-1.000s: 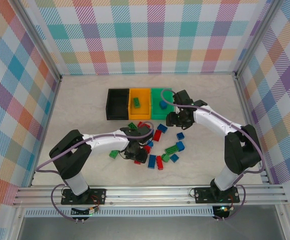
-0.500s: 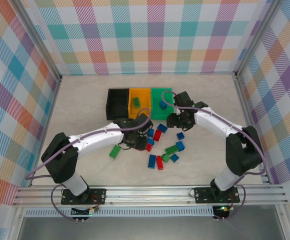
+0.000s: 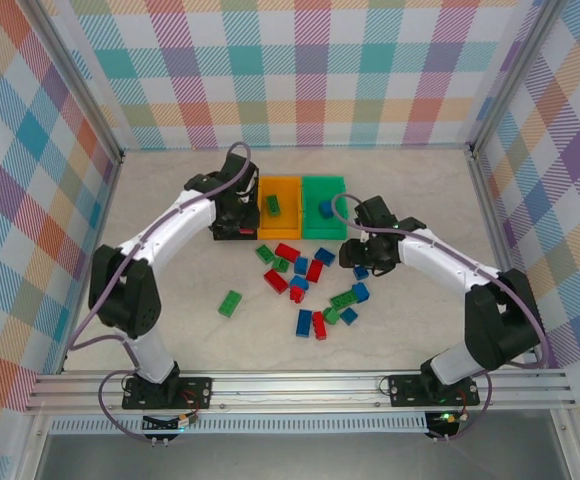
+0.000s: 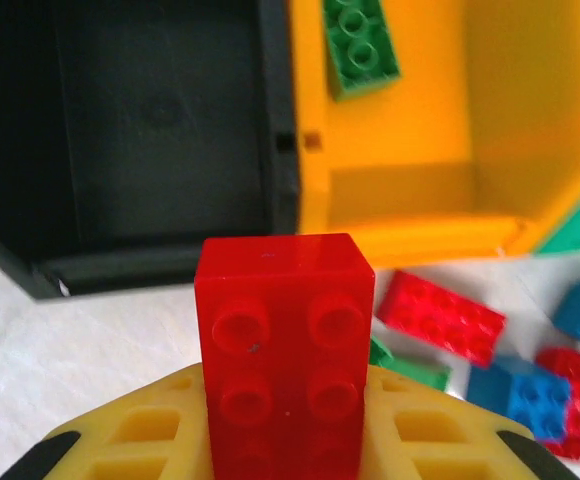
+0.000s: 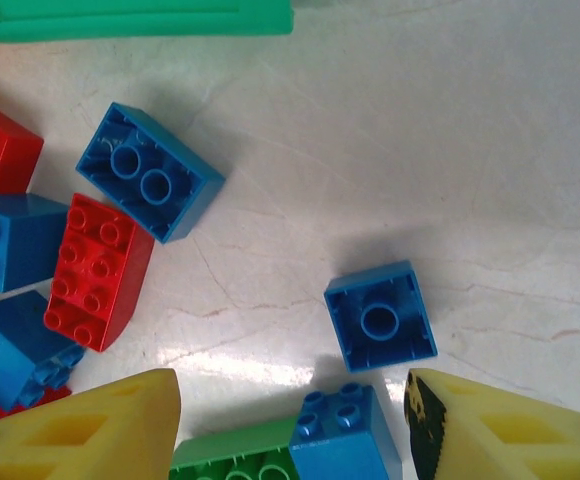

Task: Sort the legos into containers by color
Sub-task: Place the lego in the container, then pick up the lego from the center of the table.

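Red lego brick [image 4: 285,350], which I judge light, rigid and slick, sits pinched by its flat sides in my left gripper [image 3: 236,214] at the near wall of the black bin [image 4: 120,265], while my right gripper [image 5: 290,420] hangs open over a blue brick [image 5: 380,317] on the worktop [image 5: 470,150].

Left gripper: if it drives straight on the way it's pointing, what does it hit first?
Probably the black bin: the left gripper, shut on a red brick, points at its near wall and open inside. Whether wall or floor comes first, depth is unclear.
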